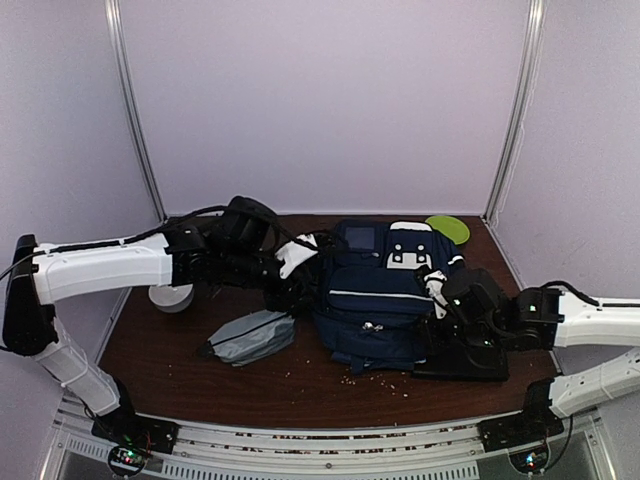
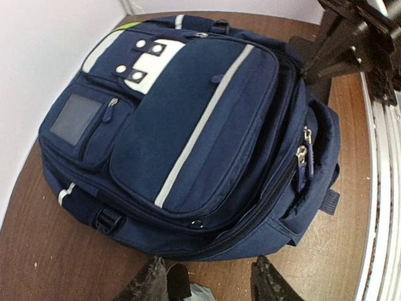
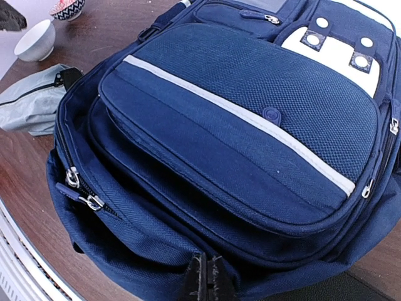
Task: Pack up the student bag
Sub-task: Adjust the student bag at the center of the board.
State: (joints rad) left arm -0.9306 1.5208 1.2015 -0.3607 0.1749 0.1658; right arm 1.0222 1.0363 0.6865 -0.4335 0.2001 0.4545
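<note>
Two hands flank the student bag (image 1: pixel 375 300), which lies front-up on the counter (image 1: pixel 300 385). Left hand (image 2: pixel 210 283): spread, empty, just left of bag. Right hand (image 3: pixel 205 279): pressed together against bag's right edge, likely steadying it for zip work.

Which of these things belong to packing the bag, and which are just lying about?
Part of the job: student bag; probably meant to go inside it, grey pouch and flat black case.

Just lying about, it seems: green disc, white bowl, patterned bowl.
</note>
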